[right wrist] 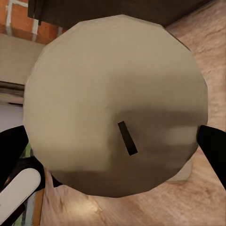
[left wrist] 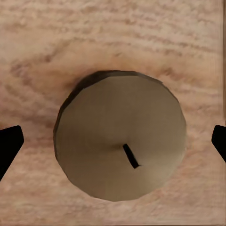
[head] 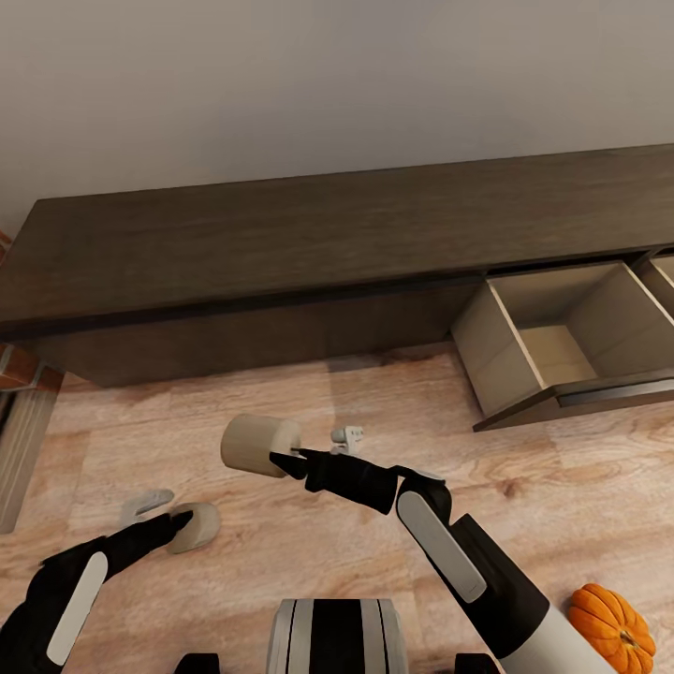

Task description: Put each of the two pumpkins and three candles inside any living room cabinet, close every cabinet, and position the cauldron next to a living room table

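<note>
In the head view, the long dark brown cabinet (head: 281,253) runs across the middle of the frame against a pale wall, and at the right one of its drawers (head: 562,346) stands pulled out, its pale beige interior bare. Below centre, the right gripper (head: 279,459) holds a pale beige candle (head: 257,445) lifted off the wooden floor (head: 374,393), lying on its side with its jaws pinching it. At the lower left, the left gripper (head: 187,520) sits at a second candle (head: 197,526) that rests on the floor; from here I cannot tell whether its jaws press on it. A bright orange pumpkin (head: 610,625) lies on the floor in the lower right corner, just beside the right arm. In the left wrist view, the second candle (left wrist: 120,136) is seen end-on in the centre, its dark wick just below the middle, standing on the floor (left wrist: 113,33); the two black fingertips (left wrist: 9,146) show at the left and right edges, spread apart and clear of the candle's sides. In the right wrist view, the held candle (right wrist: 117,103) takes up most of the frame, end-on with its wick near the centre, and the dark fingers (right wrist: 214,150) close against its sides at the left and right edges; the cabinet's dark edge (right wrist: 117,7) shows at the top.
</note>
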You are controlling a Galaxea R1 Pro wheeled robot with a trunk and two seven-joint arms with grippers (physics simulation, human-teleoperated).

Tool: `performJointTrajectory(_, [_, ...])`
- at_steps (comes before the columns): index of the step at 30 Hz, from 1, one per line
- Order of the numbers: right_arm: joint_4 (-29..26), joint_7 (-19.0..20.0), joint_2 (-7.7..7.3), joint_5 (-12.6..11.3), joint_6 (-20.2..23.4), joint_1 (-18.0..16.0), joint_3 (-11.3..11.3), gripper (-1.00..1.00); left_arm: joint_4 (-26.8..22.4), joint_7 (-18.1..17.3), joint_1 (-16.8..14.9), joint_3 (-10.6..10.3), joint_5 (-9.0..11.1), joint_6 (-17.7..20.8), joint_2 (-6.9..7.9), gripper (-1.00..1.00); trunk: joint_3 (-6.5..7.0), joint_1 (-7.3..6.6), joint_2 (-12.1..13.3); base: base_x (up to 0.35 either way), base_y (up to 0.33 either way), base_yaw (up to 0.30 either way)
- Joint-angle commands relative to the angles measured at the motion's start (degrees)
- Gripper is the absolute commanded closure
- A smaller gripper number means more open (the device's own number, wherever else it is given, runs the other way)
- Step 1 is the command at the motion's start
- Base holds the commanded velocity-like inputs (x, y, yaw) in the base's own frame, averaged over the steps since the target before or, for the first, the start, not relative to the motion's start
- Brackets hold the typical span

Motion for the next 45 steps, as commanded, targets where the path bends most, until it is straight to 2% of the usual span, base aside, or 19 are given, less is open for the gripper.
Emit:
performJointTrajectory(1, [0.0,0.0,0.06,0.0,0.0,0.0,0.0,1.00,0.0,0.0,0.0,-0.5,0.0,0.0,-0.03,-1.00,-0.22,0.03,0.0,0.000,0.000,0.000])
performJointTrajectory(4, [0.2,0.0,0.41,0.1,-0.1,0.0,0.0,1.00,0.1,0.0,0.0,-2.1,-0.1,-0.1,-0.56,-1.00,-0.89,0.10,-0.1,0.000,0.000,0.000])
performJointTrajectory(8, [0.3,-0.1,0.53,0.2,-0.1,0.0,0.0,1.00,0.1,0.1,0.0,-2.5,-0.2,-0.2,-0.82,-1.00,-0.89,0.10,-0.1,0.000,0.000,0.000])
performJointTrajectory(14, [0.3,-0.3,0.63,0.1,-0.1,0.0,0.1,1.00,0.1,0.1,0.0,-2.4,-0.2,-0.2,-0.87,-1.00,-0.89,0.10,-0.1,0.000,0.000,0.000])
performJointTrajectory(21, [0.4,-0.4,0.72,0.3,-0.6,0.0,1.6,1.00,0.1,0.2,0.0,-2.1,-0.2,-0.2,-0.88,-1.00,-0.89,0.10,-0.1,0.000,0.000,0.000])
performJointTrajectory(25, [0.4,-0.4,0.72,0.3,-1.6,0.0,2.0,1.00,0.1,0.3,0.0,-2.1,-0.2,-2.2,-0.88,-1.00,-0.89,0.10,-0.1,0.000,0.000,0.000])
performJointTrajectory(30, [0.4,-0.4,0.71,0.3,-1.8,0.0,2.1,1.00,0.1,0.3,0.0,-2.1,-0.2,-2.9,-0.88,-1.00,-0.89,0.10,-0.1,0.000,0.000,0.000])
performJointTrajectory(33, [0.4,-0.4,0.73,0.3,-1.8,0.0,2.1,1.00,0.1,0.3,0.0,-2.1,-0.2,-3.0,-0.88,-1.00,-1.55,0.18,-0.1,0.000,0.000,0.000])
performJointTrajectory(45, [0.4,-0.4,0.73,0.3,-1.8,0.0,2.1,1.00,0.3,0.4,0.0,-1.9,-0.1,-3.1,-0.79,-1.00,-1.55,0.18,-0.1,0.000,0.000,0.000])
